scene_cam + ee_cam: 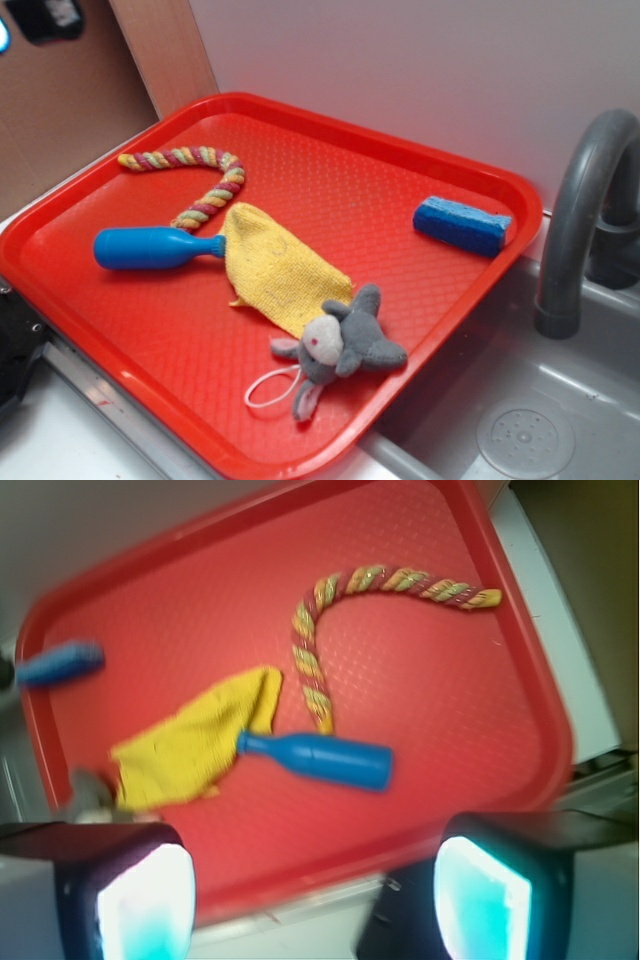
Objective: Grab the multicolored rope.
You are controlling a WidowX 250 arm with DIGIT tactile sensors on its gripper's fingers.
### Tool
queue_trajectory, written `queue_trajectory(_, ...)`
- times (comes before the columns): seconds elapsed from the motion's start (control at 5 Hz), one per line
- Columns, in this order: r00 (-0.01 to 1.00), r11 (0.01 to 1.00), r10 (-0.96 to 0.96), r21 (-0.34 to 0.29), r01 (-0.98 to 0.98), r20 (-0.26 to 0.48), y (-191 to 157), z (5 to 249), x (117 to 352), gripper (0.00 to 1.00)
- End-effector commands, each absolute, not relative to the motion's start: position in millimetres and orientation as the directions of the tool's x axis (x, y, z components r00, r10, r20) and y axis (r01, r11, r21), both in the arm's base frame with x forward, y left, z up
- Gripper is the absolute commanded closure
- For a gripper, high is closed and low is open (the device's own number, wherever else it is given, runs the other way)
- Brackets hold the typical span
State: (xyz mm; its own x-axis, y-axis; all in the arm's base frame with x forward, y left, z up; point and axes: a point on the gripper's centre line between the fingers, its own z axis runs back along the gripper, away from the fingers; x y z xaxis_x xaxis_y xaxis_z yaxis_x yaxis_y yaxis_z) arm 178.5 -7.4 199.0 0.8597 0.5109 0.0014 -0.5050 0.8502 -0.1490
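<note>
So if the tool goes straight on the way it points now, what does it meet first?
Probably bare red tray just before the blue bottle; the open tool is not aimed at the rope. Depth is unclear.

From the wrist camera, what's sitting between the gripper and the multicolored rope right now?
In the wrist view, the blue bottle lies across the path from the open gripper to the multicolored rope; bare red tray lies on either side of it.

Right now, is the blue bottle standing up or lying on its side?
Lying on its side. The blue bottle rests flat on the red tray, its narrow neck pointing at the yellow cloth and one end of the multicolored rope beside it.
</note>
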Motion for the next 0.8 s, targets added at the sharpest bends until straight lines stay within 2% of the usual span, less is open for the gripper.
queue_trajectory(0.0, 0.722, 0.723, 0.689, -0.139, -0.677, 0.066, 0.5, 160.0, 219.0, 0.00)
queue_trajectory(0.4, 0.728, 0.746, 0.665, -0.089, -0.661, 0.169, -1.3, 122.8, 258.1, 0.00)
queue_trajectory(0.6, 0.756, 0.775, 0.632, -0.140, -0.616, 0.169, 6.3, 90.4, 270.8, 0.00)
